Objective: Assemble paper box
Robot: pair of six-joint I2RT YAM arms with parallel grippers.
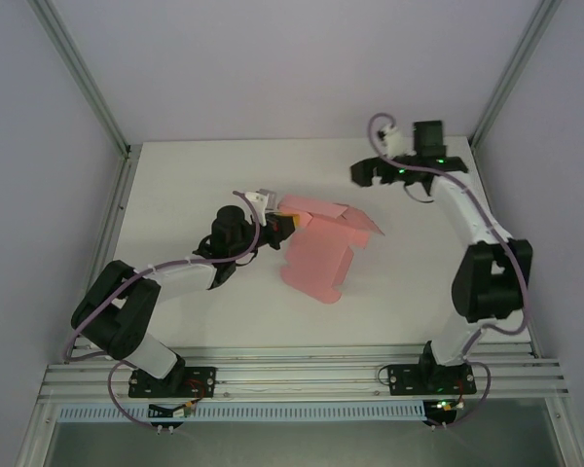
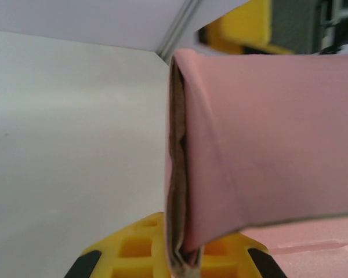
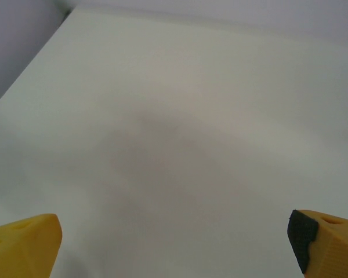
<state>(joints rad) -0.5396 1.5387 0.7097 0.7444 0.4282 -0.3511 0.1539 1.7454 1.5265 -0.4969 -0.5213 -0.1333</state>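
Observation:
The pink paper box (image 1: 321, 248) is a partly folded sheet in the middle of the table, one flap raised along its far edge. My left gripper (image 1: 290, 224) is shut on the sheet's left end. In the left wrist view the folded pink paper (image 2: 261, 145) stands pinched between the yellow fingers (image 2: 133, 249), its layered edge facing the camera. My right gripper (image 1: 368, 171) hovers open at the back right, apart from the box. Its yellow fingertips (image 3: 23, 243) sit wide apart over bare table with nothing between them.
The white table (image 1: 195, 185) is walled by grey panels and aluminium posts (image 1: 83, 78) at the back corners. A metal rail (image 1: 302, 379) carrying both arm bases runs along the near edge.

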